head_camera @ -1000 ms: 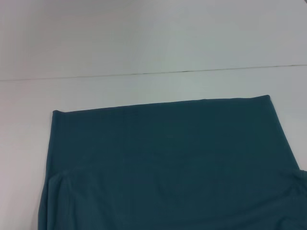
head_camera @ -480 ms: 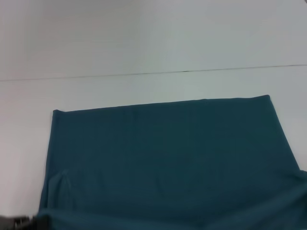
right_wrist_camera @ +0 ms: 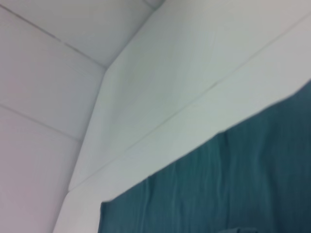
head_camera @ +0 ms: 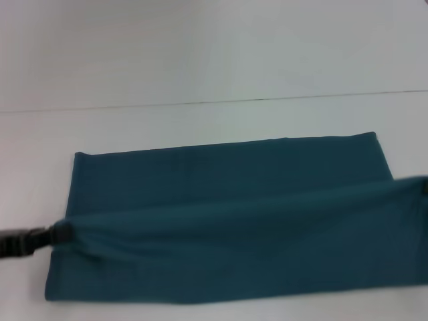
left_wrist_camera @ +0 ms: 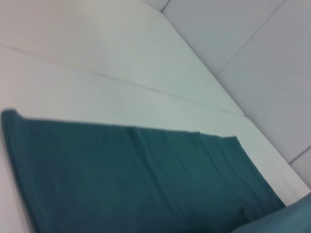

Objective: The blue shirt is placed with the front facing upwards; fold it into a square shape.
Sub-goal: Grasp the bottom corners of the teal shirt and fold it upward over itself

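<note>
bare white table (head_camera: 200, 60) beyond blue shirt (head_camera: 227, 174), raised shirt fold spans near side btwn arms

The left gripper (head_camera: 57, 234) reaches in low from the left edge, jaws closed on cloth.

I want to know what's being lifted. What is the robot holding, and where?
The left gripper pinches the blue shirt at its left edge, lifting a fold.

We see the shirt (head_camera: 227, 221) as plain dark teal-blue, no print showing; table (head_camera: 200, 53) white; left gripper (head_camera: 57, 234) beside it black.
</note>
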### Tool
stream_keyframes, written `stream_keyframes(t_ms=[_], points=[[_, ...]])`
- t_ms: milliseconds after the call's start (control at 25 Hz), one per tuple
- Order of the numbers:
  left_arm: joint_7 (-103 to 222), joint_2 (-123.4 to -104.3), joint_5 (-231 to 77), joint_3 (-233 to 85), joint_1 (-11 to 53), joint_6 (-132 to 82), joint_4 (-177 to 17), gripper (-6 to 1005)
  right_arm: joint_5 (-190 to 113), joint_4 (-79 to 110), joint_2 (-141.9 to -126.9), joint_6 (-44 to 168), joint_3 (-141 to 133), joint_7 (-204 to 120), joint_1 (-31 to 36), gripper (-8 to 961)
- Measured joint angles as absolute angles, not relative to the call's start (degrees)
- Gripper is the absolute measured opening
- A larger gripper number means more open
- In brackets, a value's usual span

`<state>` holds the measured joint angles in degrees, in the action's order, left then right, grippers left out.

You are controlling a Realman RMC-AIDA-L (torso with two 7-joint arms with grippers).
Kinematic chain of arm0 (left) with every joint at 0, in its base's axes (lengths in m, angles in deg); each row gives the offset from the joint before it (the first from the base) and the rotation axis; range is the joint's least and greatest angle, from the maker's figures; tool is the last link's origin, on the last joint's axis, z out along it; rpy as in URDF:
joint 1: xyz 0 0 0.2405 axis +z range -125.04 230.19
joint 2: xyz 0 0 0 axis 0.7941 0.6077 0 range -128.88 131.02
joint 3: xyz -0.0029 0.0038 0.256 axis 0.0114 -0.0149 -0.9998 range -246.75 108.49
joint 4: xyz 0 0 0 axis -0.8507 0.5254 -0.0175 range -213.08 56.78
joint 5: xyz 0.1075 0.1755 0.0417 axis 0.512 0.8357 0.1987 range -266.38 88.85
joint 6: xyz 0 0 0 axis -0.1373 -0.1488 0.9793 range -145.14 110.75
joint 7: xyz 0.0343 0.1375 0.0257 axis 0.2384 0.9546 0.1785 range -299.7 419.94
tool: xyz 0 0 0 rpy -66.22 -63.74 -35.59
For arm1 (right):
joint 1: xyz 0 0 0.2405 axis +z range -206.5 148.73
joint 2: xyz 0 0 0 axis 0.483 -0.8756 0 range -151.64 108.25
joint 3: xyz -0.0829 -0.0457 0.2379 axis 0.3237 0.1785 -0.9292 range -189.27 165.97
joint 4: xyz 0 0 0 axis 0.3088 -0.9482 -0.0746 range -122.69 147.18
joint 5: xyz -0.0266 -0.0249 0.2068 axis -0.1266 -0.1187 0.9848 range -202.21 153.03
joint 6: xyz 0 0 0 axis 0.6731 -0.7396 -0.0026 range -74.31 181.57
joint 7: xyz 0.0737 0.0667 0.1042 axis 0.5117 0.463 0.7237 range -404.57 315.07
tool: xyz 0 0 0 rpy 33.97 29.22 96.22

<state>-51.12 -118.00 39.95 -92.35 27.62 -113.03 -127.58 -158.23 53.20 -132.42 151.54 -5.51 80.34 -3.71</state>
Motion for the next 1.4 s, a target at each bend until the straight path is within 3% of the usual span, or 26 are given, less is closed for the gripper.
stream_keyframes(t_ms=[400,720,1400], points=[[-52.1,-117.76,40.0,-92.9,22.5,-104.9,-125.3,59,-157.8,53.0,-132.12,143.8,-5.0,81.9,0.7,54],[-52.2,-116.53,40.3,-95.8,18.3,-98.0,-123.0,58,-156.3,49.6,-131.51,137.6,-5.0,82.3,3.1,54],[-52.0,-116.26,40.3,-100.7,14.3,-86.1,-120.1,59,-155.7,46.2,-131.93,127.1,-0.8,82.4,6.5,53]])
